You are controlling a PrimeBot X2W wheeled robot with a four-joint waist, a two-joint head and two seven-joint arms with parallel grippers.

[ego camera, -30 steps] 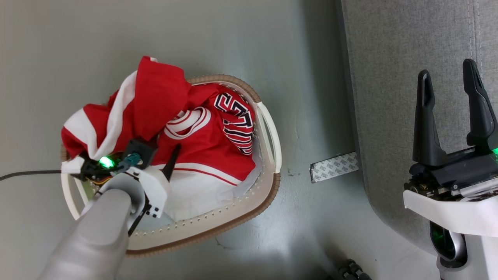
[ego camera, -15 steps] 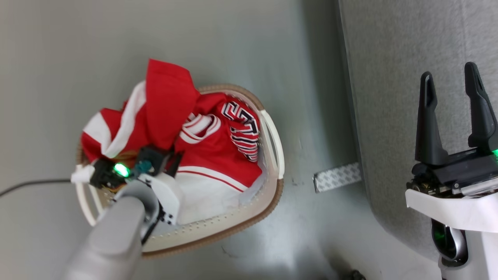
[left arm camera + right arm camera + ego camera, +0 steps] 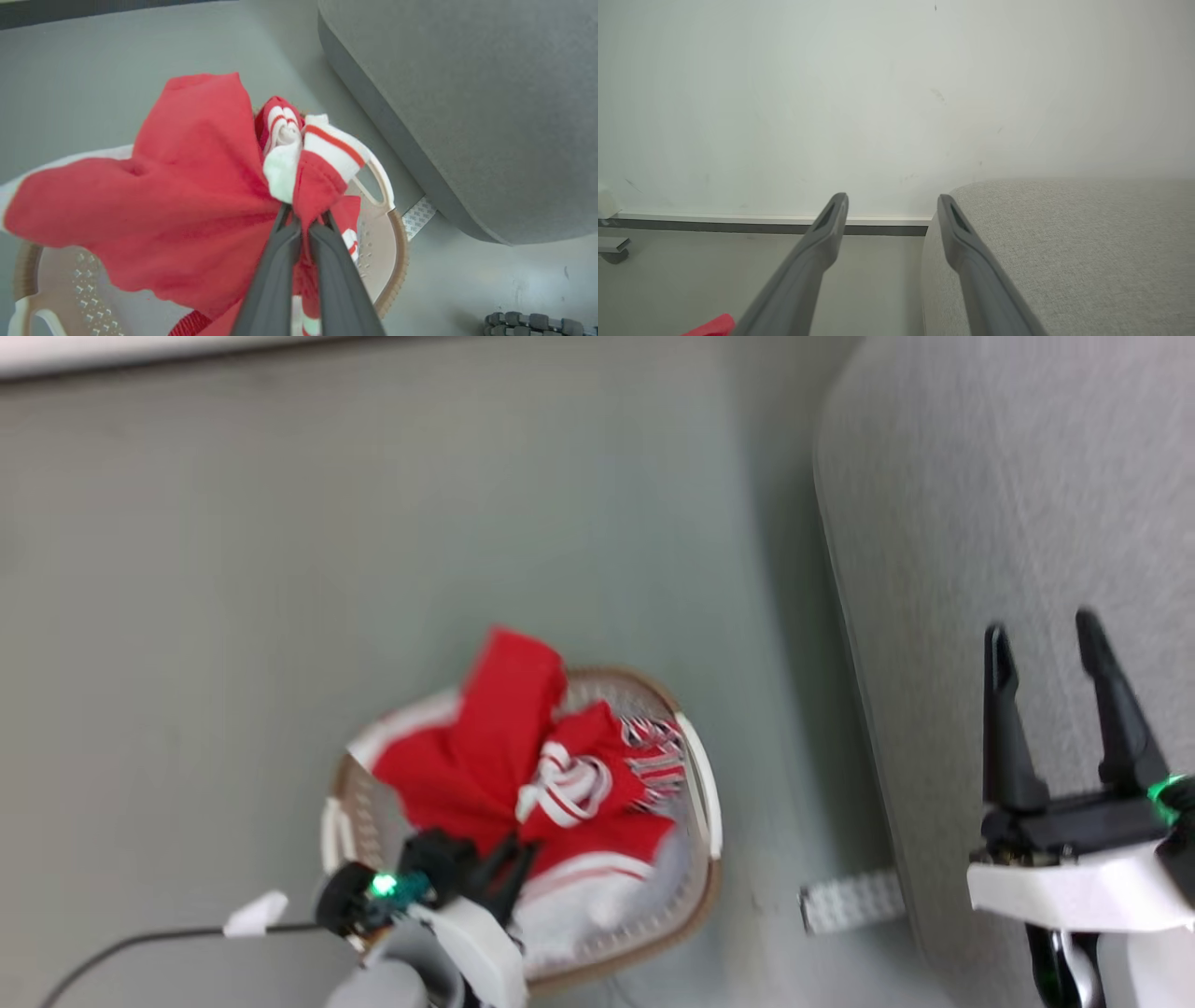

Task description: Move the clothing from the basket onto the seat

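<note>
- Left gripper (image 3: pixel 303 219) (image 3: pixel 504 868): fingers pressed together, pinching a bunched red-and-white fold of the clothing (image 3: pixel 187 186), at the near side of the basket (image 3: pixel 398 261).
- Clothing (image 3: pixel 495 747): red heap, white bands, striped piece at the basket's right side; one red flap sticks out past the far rim. None on the seat.
- Basket (image 3: pixel 702 793): on the floor (image 3: pixel 280 569), white cloth showing at its near side; left of the seat and apart from it.
- Tape strip (image 3: pixel 851 901): on the floor, between basket and seat edge.
- Cable (image 3: pixel 140 943): hanging from the left wrist, near left.
- Right gripper (image 3: pixel 1039 623) (image 3: pixel 892 198): fingers spread, nothing between them, over the seat's left edge.
- Seat (image 3: pixel 1008 476) (image 3: pixel 1064 242): grey, bare where seen.
- Wall (image 3: pixel 878 93): behind the seat.
</note>
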